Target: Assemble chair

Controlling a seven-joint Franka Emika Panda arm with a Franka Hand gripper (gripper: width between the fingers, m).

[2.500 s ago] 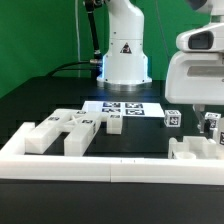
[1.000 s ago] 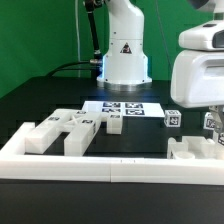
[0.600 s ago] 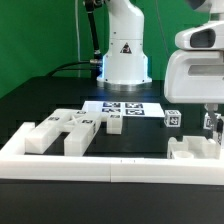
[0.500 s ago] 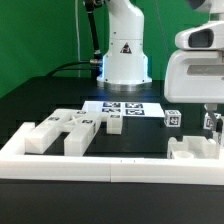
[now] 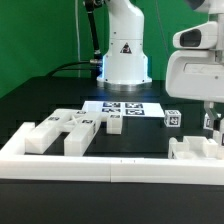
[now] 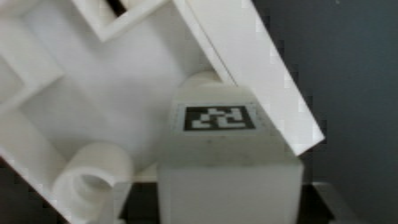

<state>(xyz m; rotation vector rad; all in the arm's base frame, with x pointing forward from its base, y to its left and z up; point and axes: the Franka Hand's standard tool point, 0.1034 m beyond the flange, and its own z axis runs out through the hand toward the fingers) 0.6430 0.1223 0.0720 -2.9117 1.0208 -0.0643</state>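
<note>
Wrist view shows a tagged block set against the bigger chair piece, seemingly for joining; whether the gripper clamps it cannot be told.

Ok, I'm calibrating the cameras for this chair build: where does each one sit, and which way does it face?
Exterior view: off the arm, low, looking over the border rail toward the robot base; the end effector hangs at the exterior view's right.
Wrist view: on the wrist, close on a tagged chair piece; the fingers show at the bottom edge.
Shared: probably that tagged chair piece, below the end effector.
</note>
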